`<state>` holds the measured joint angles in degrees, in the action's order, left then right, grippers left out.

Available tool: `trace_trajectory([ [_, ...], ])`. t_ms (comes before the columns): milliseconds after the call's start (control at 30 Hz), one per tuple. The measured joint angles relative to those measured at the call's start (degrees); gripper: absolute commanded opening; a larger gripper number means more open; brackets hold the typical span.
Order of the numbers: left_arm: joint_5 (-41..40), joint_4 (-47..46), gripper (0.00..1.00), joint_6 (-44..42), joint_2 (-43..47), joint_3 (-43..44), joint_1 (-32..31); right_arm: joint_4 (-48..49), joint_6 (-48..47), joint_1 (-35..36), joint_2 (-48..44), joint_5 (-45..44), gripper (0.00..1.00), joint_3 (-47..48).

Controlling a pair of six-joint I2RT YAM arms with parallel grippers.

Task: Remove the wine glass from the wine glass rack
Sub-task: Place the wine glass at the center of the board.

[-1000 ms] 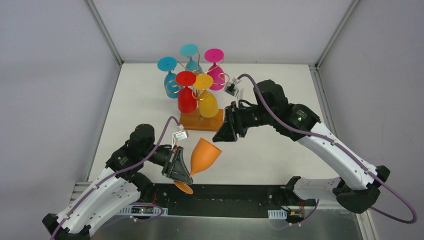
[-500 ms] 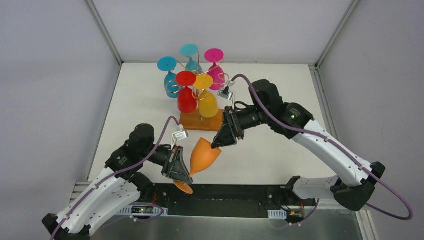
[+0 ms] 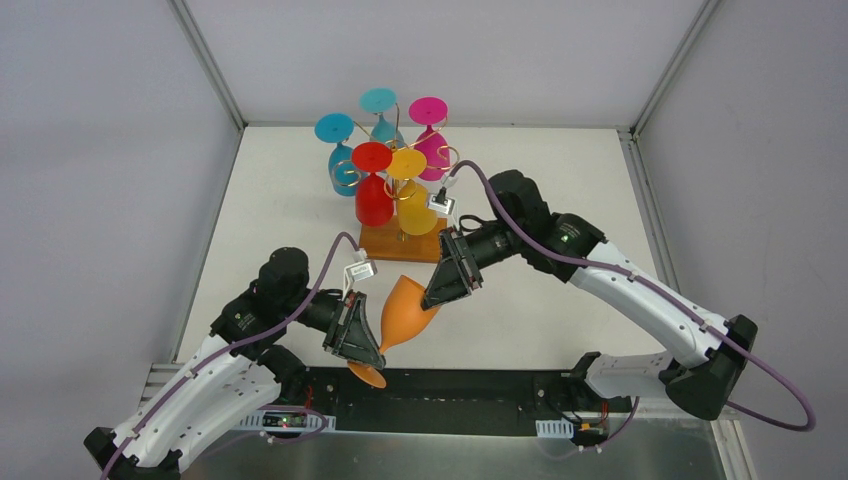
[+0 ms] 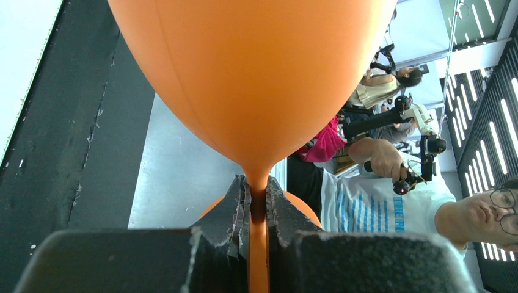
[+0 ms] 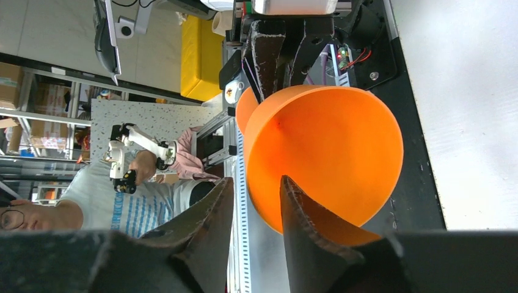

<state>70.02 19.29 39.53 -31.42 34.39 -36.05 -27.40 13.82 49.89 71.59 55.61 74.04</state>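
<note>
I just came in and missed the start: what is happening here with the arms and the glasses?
The left arm has its jaws shut on the stem of the orange wine glass, held tilted and clear of the wine glass rack. The right arm has its jaws open astride the bowl's rim, one inside, one outside. Five other glasses hang on the rack.

No readable text; shirt (image 4: pixel 360 207) print blurred.
</note>
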Motion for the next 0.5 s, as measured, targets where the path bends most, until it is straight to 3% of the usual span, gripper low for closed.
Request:
trace_trajectory([
  [233, -0.02, 0.0, 0.0, 0.02, 0.0, 0.0, 0.0, 5.07, 2.08, 0.02, 0.0, 2.29, 0.22, -2.73],
  [367, -0.02, 0.02, 0.0, 0.0, 0.09, 0.0, 0.0, 7.67, 2.71, 0.09, -0.04, 3.39, 0.0, -3.5],
  [500, -0.07, 0.5, 0.0, -0.07, 0.04, 0.0, 0.0, 10.19, 3.13, 0.28, -0.39, 5.14, 0.0, -4.63],
])
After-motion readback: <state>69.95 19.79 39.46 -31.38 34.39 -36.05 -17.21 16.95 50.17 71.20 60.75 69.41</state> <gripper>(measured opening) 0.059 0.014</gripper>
